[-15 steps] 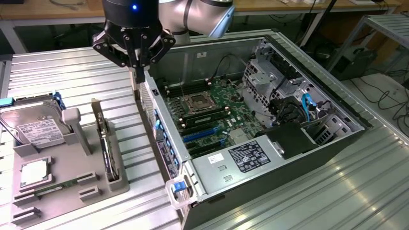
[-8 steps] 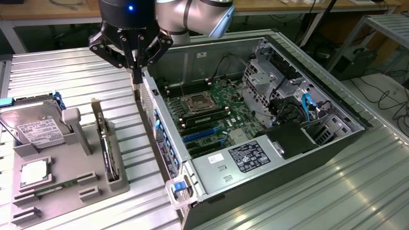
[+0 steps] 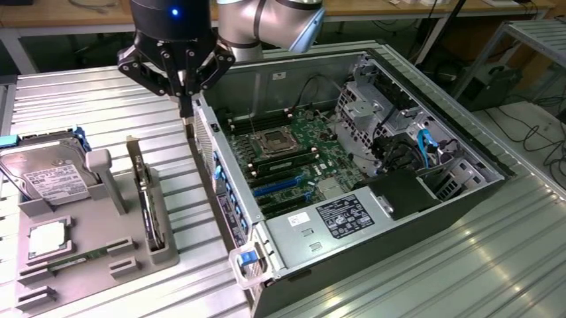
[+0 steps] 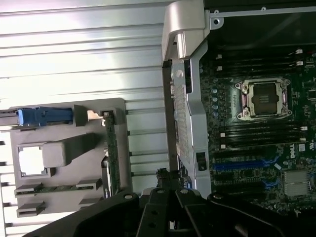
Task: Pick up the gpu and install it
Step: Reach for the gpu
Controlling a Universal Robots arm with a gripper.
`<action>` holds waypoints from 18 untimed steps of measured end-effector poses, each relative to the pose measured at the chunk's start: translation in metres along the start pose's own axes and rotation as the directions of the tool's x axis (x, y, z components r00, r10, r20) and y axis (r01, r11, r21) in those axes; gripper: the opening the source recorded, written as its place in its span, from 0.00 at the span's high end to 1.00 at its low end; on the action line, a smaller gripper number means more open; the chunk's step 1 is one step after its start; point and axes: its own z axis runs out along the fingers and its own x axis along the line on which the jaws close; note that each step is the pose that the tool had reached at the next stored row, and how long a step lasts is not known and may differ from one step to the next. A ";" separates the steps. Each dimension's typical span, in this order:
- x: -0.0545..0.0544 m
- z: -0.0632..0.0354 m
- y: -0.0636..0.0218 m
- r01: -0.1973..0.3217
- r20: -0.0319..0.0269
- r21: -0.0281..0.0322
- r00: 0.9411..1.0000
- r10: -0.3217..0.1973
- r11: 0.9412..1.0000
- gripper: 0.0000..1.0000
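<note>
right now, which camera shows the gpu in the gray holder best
The exterior view: the gpu stands on edge in the gray holder, its side face and bracket end visible. In the wrist view the gpu is seen down its top edge, just a thin green strip.

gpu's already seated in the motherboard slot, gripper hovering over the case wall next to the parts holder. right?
Not seated. The gpu stands on edge in the grey parts holder, outside the case; the exterior view shows it. The rest is right: the gripper hovers over the case wall next to that holder.
</note>
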 end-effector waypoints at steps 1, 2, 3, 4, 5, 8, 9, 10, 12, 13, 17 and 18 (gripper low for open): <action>0.001 0.0000 -0.0002 0.000 0.000 0.000 1.000 0.000 1.000 0.89; 0.002 -0.0001 -0.0005 0.000 0.000 0.000 1.000 0.000 1.000 0.89; 0.002 -0.0001 -0.0009 0.000 0.000 0.000 1.000 0.000 1.000 0.89; 0.003 -0.0001 -0.0013 0.000 0.000 0.000 1.000 0.000 1.000 0.89; 0.004 -0.0001 -0.0017 0.000 0.000 0.000 1.000 0.000 1.000 0.89; 0.007 -0.0002 -0.0037 0.000 0.000 0.000 1.000 0.000 1.000 0.89; 0.008 -0.0003 -0.0043 0.000 0.000 0.000 1.000 0.000 1.000 0.89; 0.009 -0.0003 -0.0049 0.000 0.000 0.000 1.000 0.000 1.000 0.89; 0.011 -0.0004 -0.0061 0.000 0.000 0.000 1.000 0.000 1.000 0.89; 0.012 -0.0004 -0.0066 0.000 0.000 0.000 1.000 0.000 1.000 0.89; 0.018 -0.0006 -0.0076 0.000 0.000 0.000 1.000 0.000 1.000 0.89; 0.019 -0.0007 -0.0079 0.000 0.000 0.000 1.000 0.000 1.000 0.89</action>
